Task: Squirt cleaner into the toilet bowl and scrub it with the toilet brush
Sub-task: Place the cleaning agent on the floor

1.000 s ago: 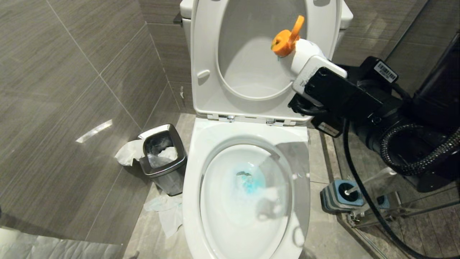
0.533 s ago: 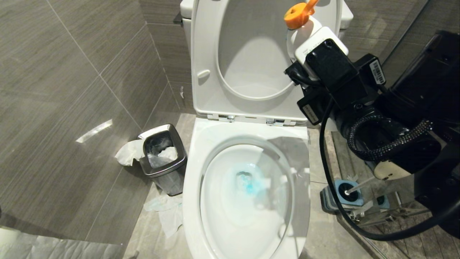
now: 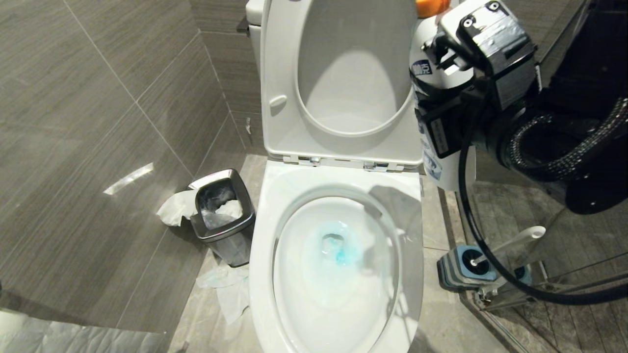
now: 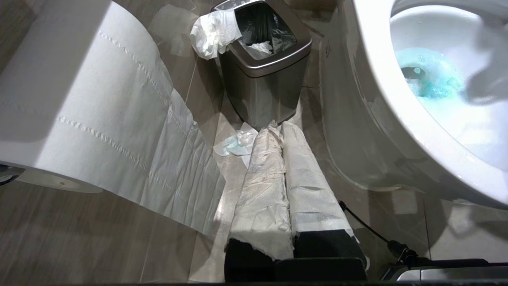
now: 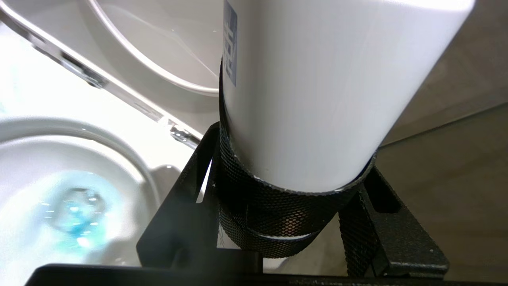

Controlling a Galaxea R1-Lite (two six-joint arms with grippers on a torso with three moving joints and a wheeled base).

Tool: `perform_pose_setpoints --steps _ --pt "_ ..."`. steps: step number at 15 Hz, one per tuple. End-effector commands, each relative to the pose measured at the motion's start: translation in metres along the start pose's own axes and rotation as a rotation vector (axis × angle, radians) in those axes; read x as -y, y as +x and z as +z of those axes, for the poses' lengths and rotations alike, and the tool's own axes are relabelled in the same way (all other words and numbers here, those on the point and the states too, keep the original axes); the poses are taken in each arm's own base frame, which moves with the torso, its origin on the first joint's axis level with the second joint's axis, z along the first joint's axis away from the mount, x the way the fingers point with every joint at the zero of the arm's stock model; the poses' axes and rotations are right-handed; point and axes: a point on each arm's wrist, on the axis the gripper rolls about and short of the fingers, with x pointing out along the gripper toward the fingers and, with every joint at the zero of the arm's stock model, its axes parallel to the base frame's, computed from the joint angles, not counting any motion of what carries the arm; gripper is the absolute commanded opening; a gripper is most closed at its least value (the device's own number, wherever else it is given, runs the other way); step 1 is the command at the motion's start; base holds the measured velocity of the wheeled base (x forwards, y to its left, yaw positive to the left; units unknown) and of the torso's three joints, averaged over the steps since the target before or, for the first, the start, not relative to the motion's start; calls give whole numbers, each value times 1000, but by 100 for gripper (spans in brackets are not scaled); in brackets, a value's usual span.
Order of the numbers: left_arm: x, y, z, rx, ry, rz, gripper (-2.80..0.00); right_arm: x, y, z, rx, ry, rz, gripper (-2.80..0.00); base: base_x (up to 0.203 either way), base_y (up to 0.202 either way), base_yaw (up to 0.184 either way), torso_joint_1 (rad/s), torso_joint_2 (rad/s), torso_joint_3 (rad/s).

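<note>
The toilet bowl [image 3: 294, 181] sits open before me, teal cleaner [image 3: 338, 250] pooled at its drain, so I judge the squirting step done. My right hand [image 5: 293, 206] is clamped around the white cleaner bottle [image 3: 441, 166], upright at the far right. Next I must set it down and take the toilet brush [image 3: 510, 242] from its holder [image 3: 454, 272] on the floor, right of the bowl; my left hand [image 4: 283, 167] is pressed together, idle.

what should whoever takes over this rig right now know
Right end effector: shut on the cleaner bottle, held upright beside the raised seat.
Left end effector: shut, holds nothing, parked low near the waste bin.
Toilet brush: in its holder on the floor, right of the toilet bowl.
Done: blue cleaner is in the water.
Left: set the bottle down, take the brush, scrub.
</note>
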Motion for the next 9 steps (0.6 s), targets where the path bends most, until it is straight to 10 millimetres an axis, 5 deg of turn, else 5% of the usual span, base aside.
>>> perform_pose_setpoints --steps 1,9 --pt "0 0 0 -2 1 0 -280 18 -11 11 -7 83 1 -280 0 0 0 0 0 0" --pt "0 0 0 0 2 -2 -280 81 -47 13 -23 244 -59 -280 0 0 0 0 0 0"
